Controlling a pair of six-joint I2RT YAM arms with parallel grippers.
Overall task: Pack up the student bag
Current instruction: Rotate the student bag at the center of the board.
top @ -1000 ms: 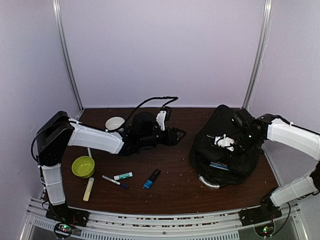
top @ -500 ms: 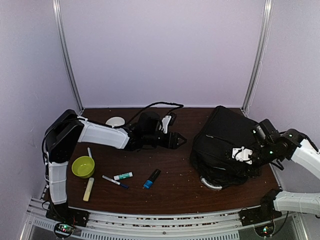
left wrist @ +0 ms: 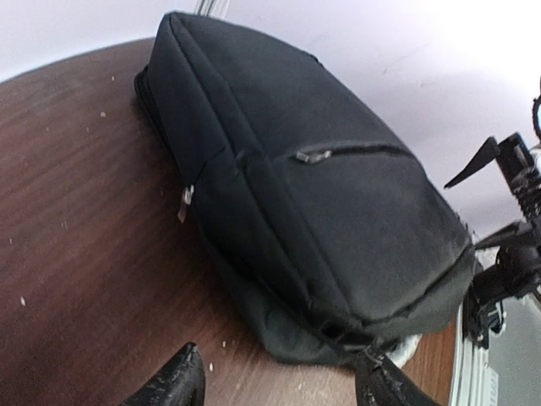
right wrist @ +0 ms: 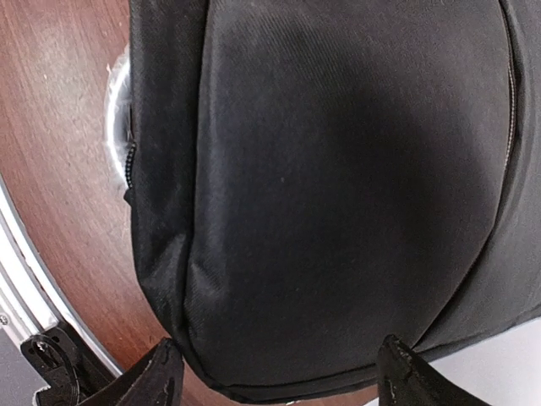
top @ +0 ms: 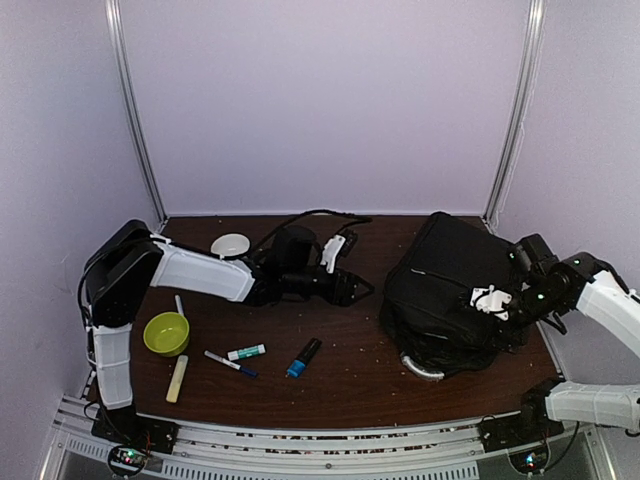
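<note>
The student bag, large, black and soft, lies at the right of the table, its grey handle poking out at the near end. My left gripper hangs open just left of it and points at it. In the left wrist view the bag fills the frame beyond the spread fingertips, with bare table between. My right gripper hovers at the bag's right side, open and holding nothing. Its wrist view shows the bag's end between wide-set fingers.
On the left of the table lie a green bowl, a white round dish, a white-teal marker, a white pen with a dark blue cap, a blue highlighter and a pale stick. A black cable loops behind the left arm.
My right gripper has opened and drawn back to the right off the top of the bag. The left gripper has edged a little towards the bag.
</note>
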